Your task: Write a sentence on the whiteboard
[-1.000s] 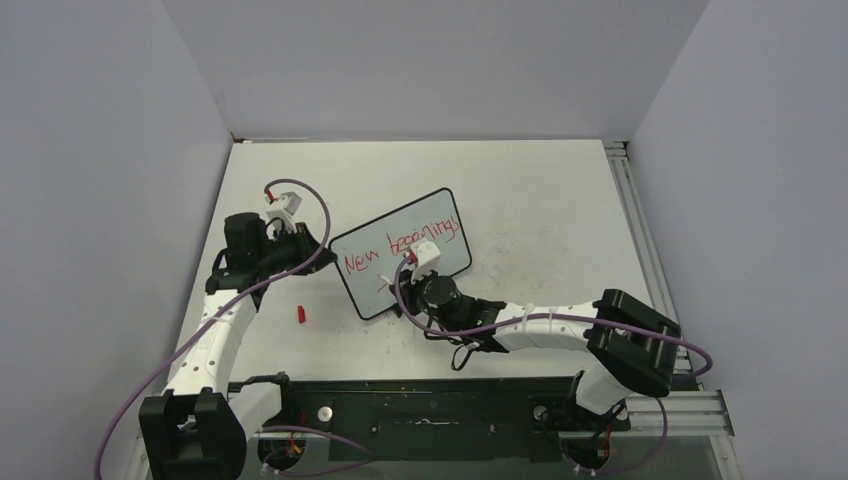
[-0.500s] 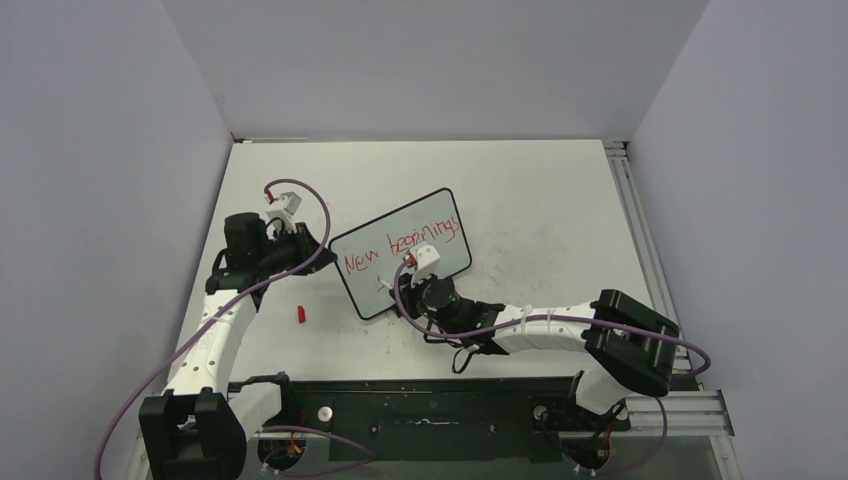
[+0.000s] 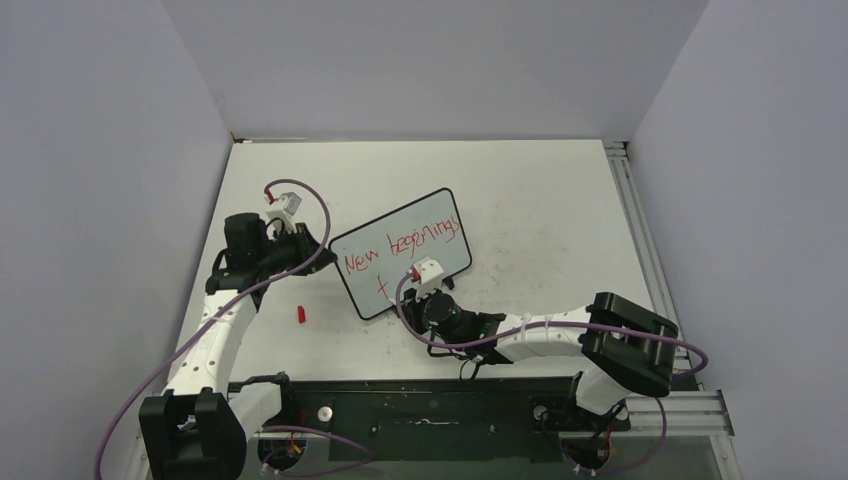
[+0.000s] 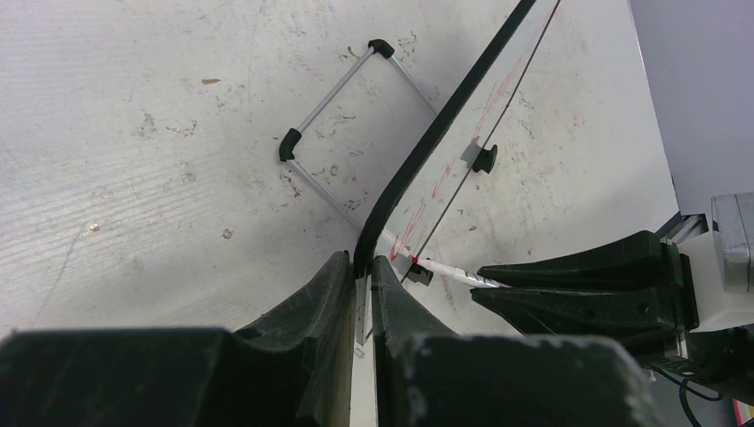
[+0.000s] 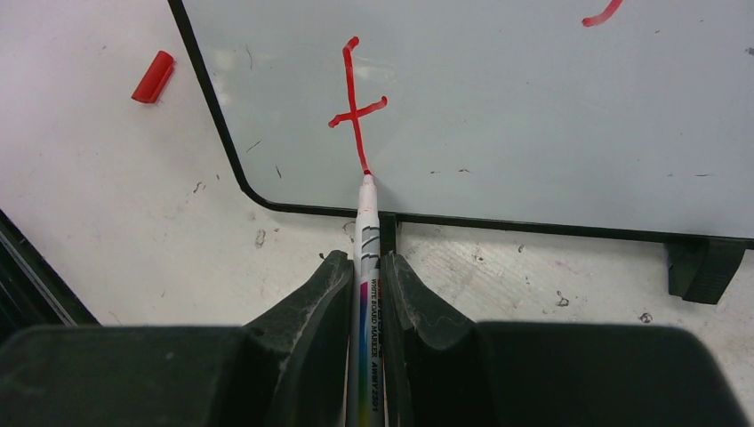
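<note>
Right gripper (image 5: pixel 364 260) clamps the marker (image 5: pixel 365 209), tip at the foot of the red "t" (image 5: pixel 354 102), whiteboard (image 5: pixel 533 107) lying straight ahead along the marker's axis.

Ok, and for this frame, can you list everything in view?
whiteboard: one, white with a black frame, mid-table
lettering: two lines, red, on the whiteboard; the second line is just a "t"
marker: one, white barrel with a red tip, tip at the foot of the "t"
cap: one, red, on the table beside the whiteboard's near-left corner
table: one, scuffed white, under everything
left gripper: one, black, shut on the whiteboard's edge
right gripper: one, black, shut on the marker
</note>
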`<state>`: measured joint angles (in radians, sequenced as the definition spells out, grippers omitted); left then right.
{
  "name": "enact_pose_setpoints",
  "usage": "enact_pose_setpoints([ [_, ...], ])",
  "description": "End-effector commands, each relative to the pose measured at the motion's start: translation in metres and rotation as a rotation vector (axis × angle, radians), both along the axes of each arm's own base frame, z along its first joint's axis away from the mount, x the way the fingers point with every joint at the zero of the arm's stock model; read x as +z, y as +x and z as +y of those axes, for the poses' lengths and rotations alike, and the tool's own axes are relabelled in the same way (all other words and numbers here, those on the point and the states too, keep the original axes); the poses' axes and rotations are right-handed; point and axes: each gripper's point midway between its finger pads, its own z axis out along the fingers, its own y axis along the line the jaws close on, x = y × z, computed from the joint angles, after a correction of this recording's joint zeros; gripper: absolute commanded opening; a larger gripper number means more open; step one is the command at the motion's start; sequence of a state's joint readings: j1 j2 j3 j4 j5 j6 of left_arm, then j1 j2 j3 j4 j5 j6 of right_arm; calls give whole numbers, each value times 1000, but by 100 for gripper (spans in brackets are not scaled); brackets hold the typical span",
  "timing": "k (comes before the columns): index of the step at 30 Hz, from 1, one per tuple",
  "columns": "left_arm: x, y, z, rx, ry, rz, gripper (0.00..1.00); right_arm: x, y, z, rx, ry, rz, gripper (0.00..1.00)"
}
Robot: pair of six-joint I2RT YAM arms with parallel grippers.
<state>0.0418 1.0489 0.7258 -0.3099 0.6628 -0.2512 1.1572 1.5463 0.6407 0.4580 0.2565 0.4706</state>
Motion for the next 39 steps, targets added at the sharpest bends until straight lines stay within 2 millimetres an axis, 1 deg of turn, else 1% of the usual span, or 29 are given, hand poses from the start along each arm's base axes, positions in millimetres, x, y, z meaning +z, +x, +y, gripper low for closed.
enact_pose_setpoints([
  [1, 14, 3, -3, -14, -8, -57, 0, 14, 5, -1, -49, 37, -26, 5],
  [8, 15, 3, -3, -14, -8, -59, 0, 33, 13, -7, -95, 57, -73, 5],
  [13, 14, 3, -2, -14, -8, -57, 0, 56, 10, -5, -74, 109, -104, 5],
  [16, 15, 3, -3, -15, -8, -59, 0, 63, 11, -6, -78, 120, -119, 5],
  [30, 14, 2, -3, -15, -8, -57, 0, 54, 20, 4, -88, 88, -127, 5],
  [39, 14, 3, -3, -17, -8, -56, 0, 47, 25, 2, -107, 71, -126, 5],
])
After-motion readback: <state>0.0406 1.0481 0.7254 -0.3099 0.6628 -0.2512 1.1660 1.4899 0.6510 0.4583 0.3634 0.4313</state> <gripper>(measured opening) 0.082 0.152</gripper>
